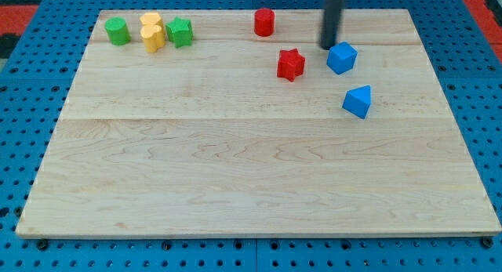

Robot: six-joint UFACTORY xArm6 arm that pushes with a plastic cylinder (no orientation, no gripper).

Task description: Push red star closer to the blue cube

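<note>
The desk [235,186] is a pale wooden board that lies on a blue perforated surface [23,107]. I take the red star [290,64] as the landmark for all places.

Far to the view's left of the red star, near the top edge of the desk, there is a group of four blocks. The first is a green cylinder [118,30]. Just beside it, to the view's right, stand two yellow blocks, one behind the other. A green star-like block [180,31] touches the front yellow block, or almost touches it, on the view's right.

Closer to the red star, above it and a little to the view's left, is a red cylinder [264,22], clearly apart from it.

The red star itself lies in the upper right part of the desk. To the view's right of it, slightly higher, is the blue cube [342,58]. There is a small gap of bare wood between the two; they do not touch.

My tip [328,46] is between them but higher, just beside the upper left corner of the blue cube and up-right of the red star. The rod has no fingers, so there is no open or closed state to tell.

Down-right of the red star is a second blue block [358,101] with a pointed top, near the cube but apart from it.
</note>
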